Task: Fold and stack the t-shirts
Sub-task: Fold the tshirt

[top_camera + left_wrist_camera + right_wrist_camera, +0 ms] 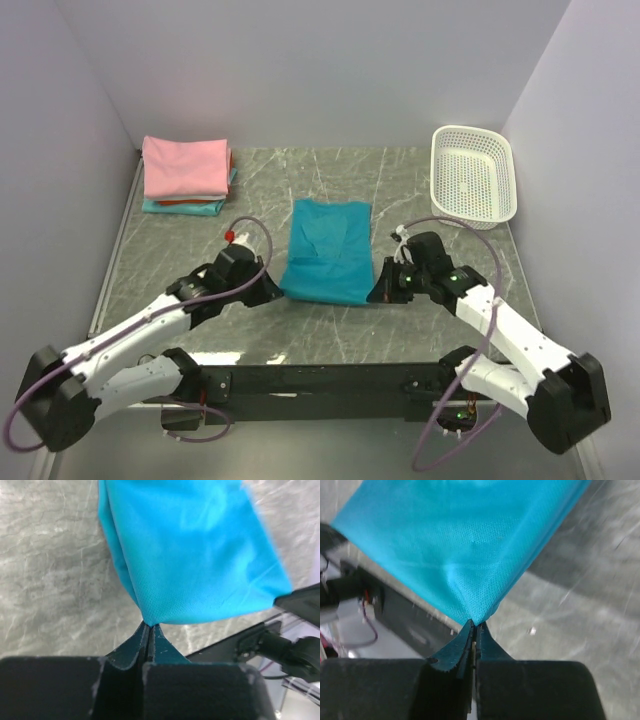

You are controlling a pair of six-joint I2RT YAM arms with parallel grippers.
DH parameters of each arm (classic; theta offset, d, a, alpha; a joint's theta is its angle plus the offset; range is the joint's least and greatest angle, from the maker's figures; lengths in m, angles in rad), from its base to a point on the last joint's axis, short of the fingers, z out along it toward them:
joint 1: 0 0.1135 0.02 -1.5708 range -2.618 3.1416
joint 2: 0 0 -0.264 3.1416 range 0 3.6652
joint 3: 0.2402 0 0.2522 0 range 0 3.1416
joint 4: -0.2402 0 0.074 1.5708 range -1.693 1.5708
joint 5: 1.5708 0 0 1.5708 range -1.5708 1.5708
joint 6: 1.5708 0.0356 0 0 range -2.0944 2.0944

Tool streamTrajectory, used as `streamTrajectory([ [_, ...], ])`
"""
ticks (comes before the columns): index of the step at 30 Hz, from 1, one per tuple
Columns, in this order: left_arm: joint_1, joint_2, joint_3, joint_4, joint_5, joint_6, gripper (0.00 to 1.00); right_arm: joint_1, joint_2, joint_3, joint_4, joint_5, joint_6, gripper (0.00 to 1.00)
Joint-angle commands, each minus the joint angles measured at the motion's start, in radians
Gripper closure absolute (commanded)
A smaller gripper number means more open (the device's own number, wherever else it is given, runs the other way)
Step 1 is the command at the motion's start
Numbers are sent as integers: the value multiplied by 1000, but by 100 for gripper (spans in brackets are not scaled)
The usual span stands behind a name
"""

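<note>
A teal-blue t-shirt [328, 250] lies partly folded in the middle of the table, its near edge lifted. My left gripper [276, 292] is shut on its near left corner; the left wrist view shows the cloth [195, 555] pinched at the fingertips [149, 626]. My right gripper [375, 293] is shut on the near right corner; the right wrist view shows the cloth [465, 545] pinched at the fingertips [474, 625]. A stack of folded shirts sits at the far left, a pink one [185, 166] on top, with red and aqua edges [185, 206] below.
A white plastic lattice basket [473, 176] stands at the far right corner. Grey walls close in the marble table [200, 240] on three sides. The arms' black base rail [320, 380] runs along the near edge.
</note>
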Motion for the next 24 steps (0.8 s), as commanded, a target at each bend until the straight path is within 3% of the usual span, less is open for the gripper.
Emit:
streamTrajectory([
  [1,-12,-102,13,-106,-66,-31,99,9,-82,62,-204,-82,-74,100],
  [7,-26,-268,30,-114,-22,-27,99,9,-163,115,-275,-201,-105,100],
  [11,-26,-294,44,-82,-30,-4,99,9,-187,146,-286,-168,-111,100],
  [21,-12,-37,197,7,-155,71,99,-14,-127,206,-152,-56,-35,100],
  [24,16,38,258,44,-133,108,99,-32,-90,229,-102,-24,-16,100],
])
